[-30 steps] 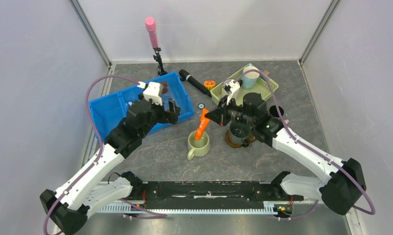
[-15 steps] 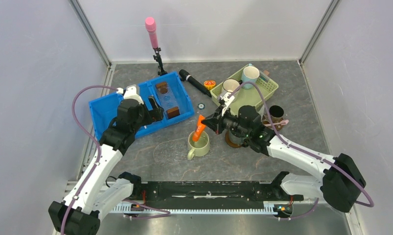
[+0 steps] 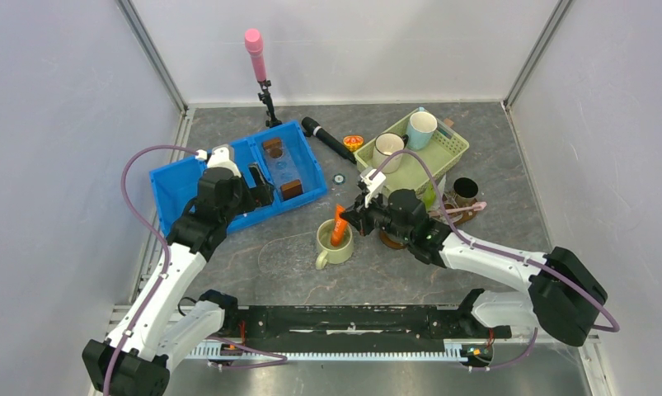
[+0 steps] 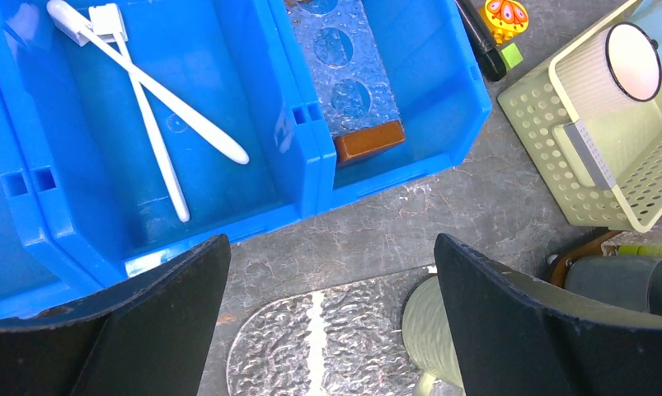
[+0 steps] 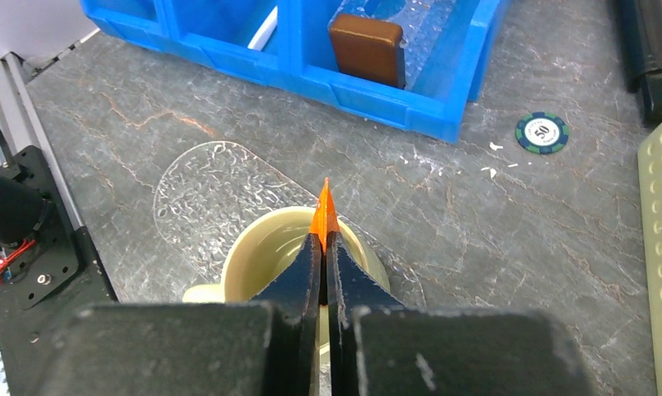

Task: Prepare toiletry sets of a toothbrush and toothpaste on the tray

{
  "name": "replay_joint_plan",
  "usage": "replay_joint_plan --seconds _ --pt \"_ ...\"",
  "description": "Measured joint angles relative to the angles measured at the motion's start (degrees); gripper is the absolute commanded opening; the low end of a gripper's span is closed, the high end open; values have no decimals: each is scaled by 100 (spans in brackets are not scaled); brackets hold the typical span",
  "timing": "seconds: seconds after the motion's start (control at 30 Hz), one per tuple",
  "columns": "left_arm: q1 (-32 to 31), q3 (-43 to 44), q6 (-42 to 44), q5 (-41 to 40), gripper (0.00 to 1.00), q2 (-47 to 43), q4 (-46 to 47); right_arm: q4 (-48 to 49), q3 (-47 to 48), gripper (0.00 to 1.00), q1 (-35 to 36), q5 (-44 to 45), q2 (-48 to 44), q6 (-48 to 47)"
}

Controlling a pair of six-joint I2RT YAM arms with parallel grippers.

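My right gripper (image 3: 354,216) is shut on an orange tube (image 3: 339,224) and holds it upright with its lower end inside the pale green mug (image 3: 335,246). In the right wrist view the tube's tip (image 5: 322,213) sticks out past the shut fingers above the mug (image 5: 261,247). My left gripper (image 3: 260,186) is open and empty above the near edge of the blue bin (image 3: 179,186). Two white toothbrushes (image 4: 150,95) lie in the bin. The dark-brown tray (image 3: 386,240) lies right of the mug, mostly hidden by my right arm, with a dark mug (image 3: 465,189) at its far end.
A pale green basket (image 3: 443,153) at the back right holds two mugs (image 3: 387,147). A clear textured oblong plate (image 4: 286,346) lies under the green mug. A brown block (image 4: 368,141) sits in the bin. A poker chip (image 5: 542,133) and a black microphone (image 3: 326,139) lie behind.
My right gripper has moved down, lowering the orange tube into the green mug. My left arm has moved left and down.
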Motion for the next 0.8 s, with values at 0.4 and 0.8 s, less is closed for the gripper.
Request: replay_joint_plan --seconds 0.4,0.8 --pt "0 0 2 2 100 4 0 101 -72 8 9 273 192 79" --pt "0 0 0 -4 100 92 -2 -122 -70 49 9 557 142 247"
